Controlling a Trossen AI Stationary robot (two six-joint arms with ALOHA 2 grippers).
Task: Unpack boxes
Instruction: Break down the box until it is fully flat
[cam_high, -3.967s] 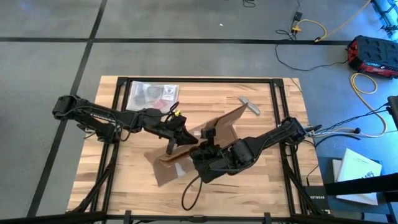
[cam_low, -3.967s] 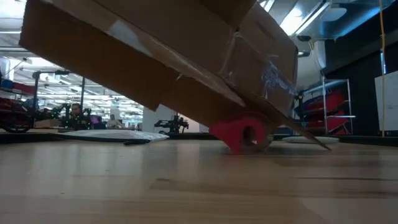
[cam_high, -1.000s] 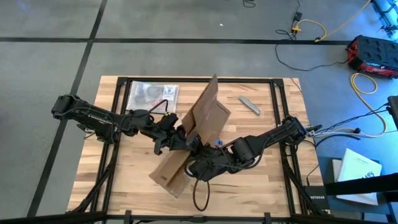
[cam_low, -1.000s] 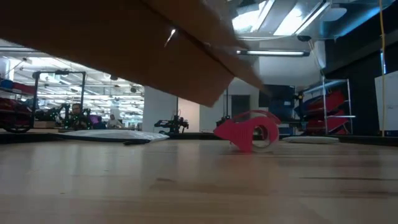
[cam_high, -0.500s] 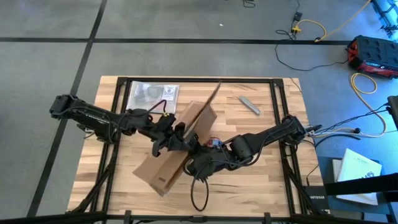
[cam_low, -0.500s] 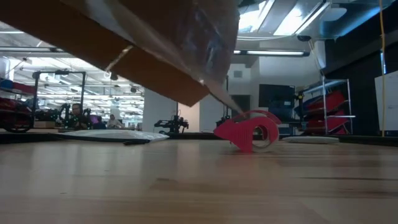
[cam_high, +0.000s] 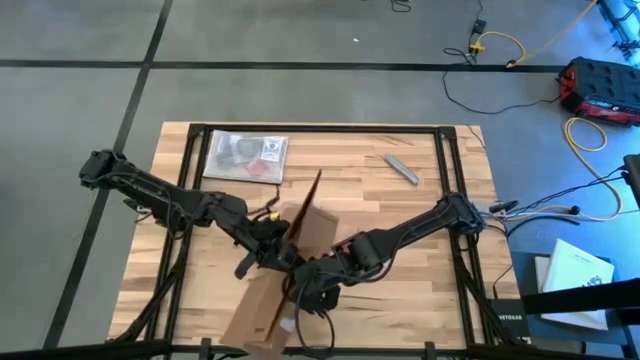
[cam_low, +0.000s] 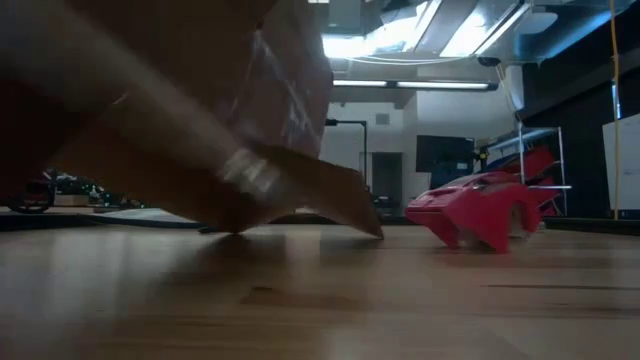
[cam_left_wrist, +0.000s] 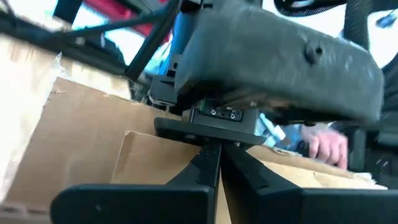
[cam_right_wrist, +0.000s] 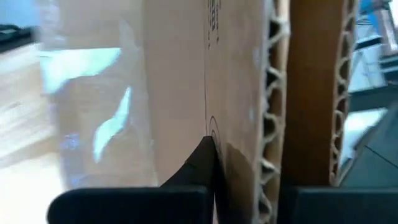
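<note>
At the far left corner of the bench (cam_high: 450, 300) lies a clear plastic bag (cam_high: 246, 156) with printed cards inside, well away from the action. The left arm reaches in from the left edge, and its left hand (cam_high: 268, 250) has its fingers pressed together on a flap of the cardboard box (cam_high: 290, 262). That box is up on edge, tipped steeply and leaning out toward the near edge, its taped flaps hanging. Just beside it the right hand (cam_high: 300, 290) is pinching the box wall too, fingers tight against the corrugated edge. From table height a red object (cam_low: 478, 215) sits on the wood next to the box, apparently tipped out of it. Toward the far right corner lies a small grey tool (cam_high: 401, 169), untouched. I would say the emptying is well along; whether anything is left inside I cannot tell, and the box is not yet set down.
</note>
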